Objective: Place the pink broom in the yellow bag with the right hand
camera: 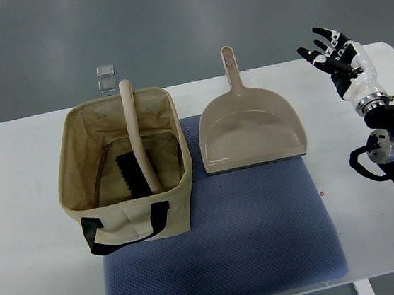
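The pale pink long-handled broom stands in the beige fabric bag, dark bristles apparently down, on a blue mat over a white table, the right hand spread empty.

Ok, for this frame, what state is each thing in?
Broom: standing in the bag, bristles down, handle sticking out the top.
Bag: upright, open.
Dustpan: lying flat, empty, partly on the blue mat.
Right hand: open, holding nothing, raised beside the dustpan.
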